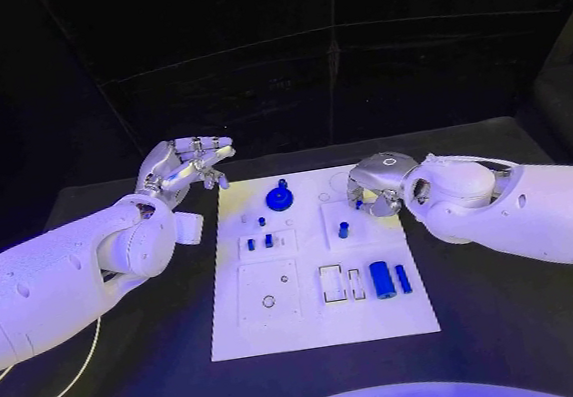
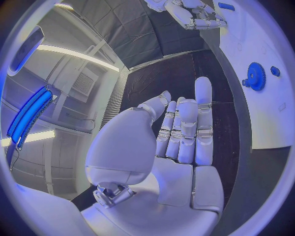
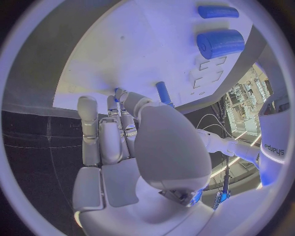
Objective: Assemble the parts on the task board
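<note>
The right hand point(image 1: 377, 185) is hovering over the task board point(image 1: 324, 329) at its 2 o'clock region, fingers curling onto a small blue peg point(image 3: 117, 93), apparently pinching it to seat it. The left hand point(image 1: 183, 168) is waiting off the board's 11 o'clock corner above the surface point(image 1: 139, 382), fingers loosely together, holding nothing. The blue gear point(image 1: 279, 197) is standing at 12 o'clock; two blue cylinders point(image 1: 380, 278) are lying at 4 o'clock, unassembled.

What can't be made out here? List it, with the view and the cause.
- Head view: the right hand covers part of the task board; whether its fingers hold a part is hidden.
- Right wrist view: the palm blocks the fingertips at the board; contact with the small blue peg is unclear.
- Head view: the small parts near the blue gear are too tiny to identify.
</note>
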